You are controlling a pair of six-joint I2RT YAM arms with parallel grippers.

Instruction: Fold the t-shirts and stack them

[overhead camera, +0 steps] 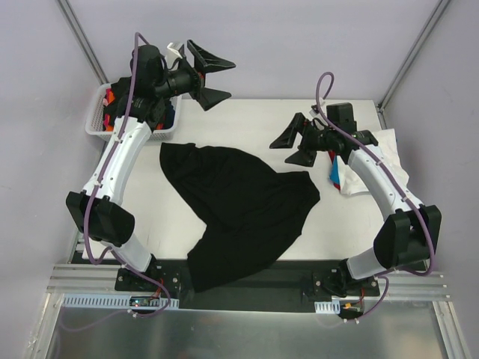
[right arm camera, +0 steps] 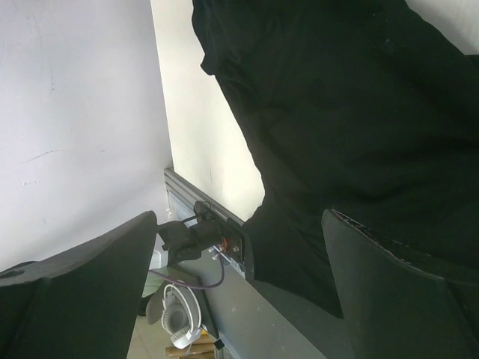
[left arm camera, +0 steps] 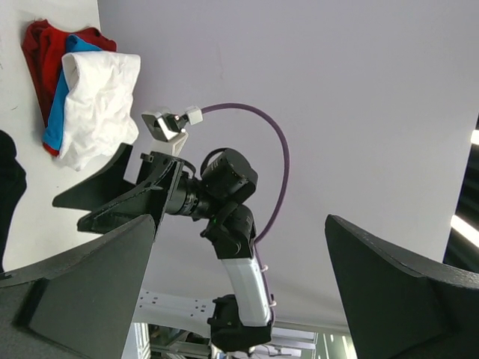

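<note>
Overhead, the black t-shirt [overhead camera: 239, 202] is lying crumpled at centre frame on the counter [overhead camera: 247, 123]. The left claw [overhead camera: 223, 80] at upper left and the right claw [overhead camera: 284, 149] at centre right are both gaping wide, holding nothing. From the left wrist, a pile of t-shirts [left arm camera: 97, 105] is sitting at upper left. From the right wrist, the black t-shirt is filling the upper right.

Overhead and right wrist views share the black t-shirt [overhead camera: 239, 213].
</note>
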